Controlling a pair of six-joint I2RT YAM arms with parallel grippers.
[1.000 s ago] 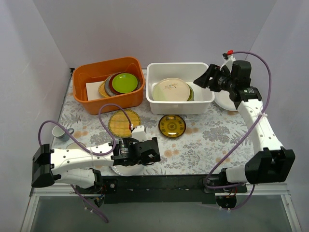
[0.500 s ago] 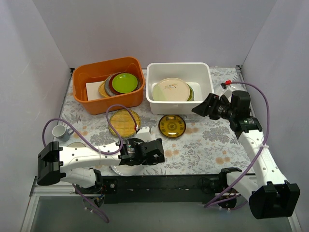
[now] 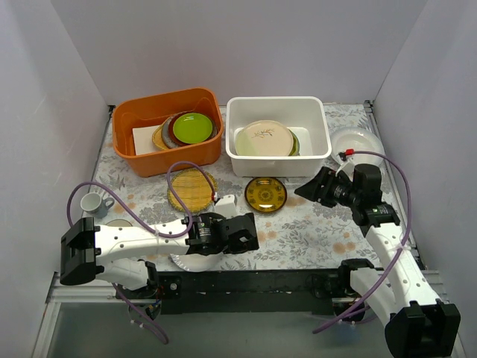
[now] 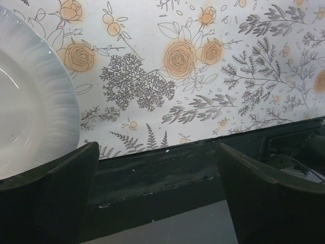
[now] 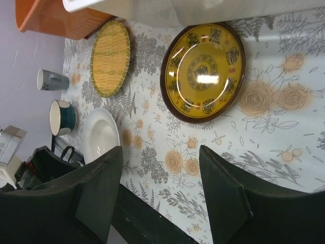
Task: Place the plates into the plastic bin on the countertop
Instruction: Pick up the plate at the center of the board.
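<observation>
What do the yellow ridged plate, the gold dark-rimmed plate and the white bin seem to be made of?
Yellow plate: probably woven straw, matt; fine weave lines show.
Gold plate: likely glazed ceramic, glossy; bright glare spot.
White bin: seemingly moulded plastic, smooth; rounded corners, rolled rim.

Robotics test cell dressed as a kitchen counter, not a working kitchen. Plain pale partition walls (image 3: 223, 45) close off the top, left and right of the overhead view. Along the bottom edge, a black mounting rail (image 3: 253, 282) carries two white-and-black robot arms (image 3: 134, 240) trailing looped purple cables (image 3: 97, 184). The flat floral-printed countertop (image 3: 320, 216) holds loose round plates (image 3: 265, 194), an orange plastic tub (image 3: 149, 162) and a white rectangular plastic bin (image 3: 277, 165).
</observation>
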